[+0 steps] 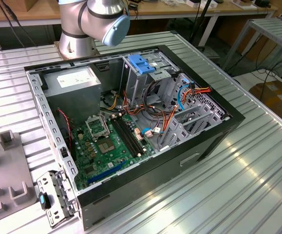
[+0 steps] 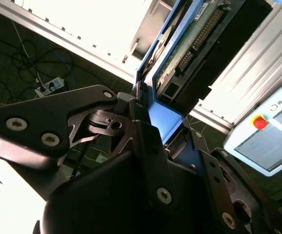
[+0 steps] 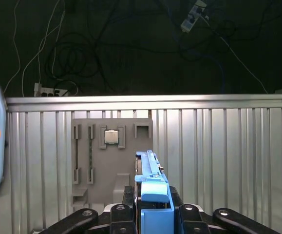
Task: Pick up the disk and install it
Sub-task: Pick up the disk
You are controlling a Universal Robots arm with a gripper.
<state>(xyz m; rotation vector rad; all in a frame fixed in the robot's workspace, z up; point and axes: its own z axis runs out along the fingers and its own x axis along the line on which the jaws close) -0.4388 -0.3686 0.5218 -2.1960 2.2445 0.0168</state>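
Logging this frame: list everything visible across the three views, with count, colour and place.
disk: one, silver with blue side rails, clamped in the gripper
computer case: one, black, open, on the table
power supply box: one, grey with white sticker, inside the case near the arm's base
motherboard: one, green, on the case floor
latch: one, blue, atop the grey drive cage
cables: several, orange and red, inside the case
fixture tray: one, grey, on the table
processor chip: one, silver, seated in the fixture tray
teach pendant: one, pale grey with red button, near the table's edge
table: one, ribbed silver metal
arm: one, grey with light-blue cap
gripper: one, black, shut on the disk
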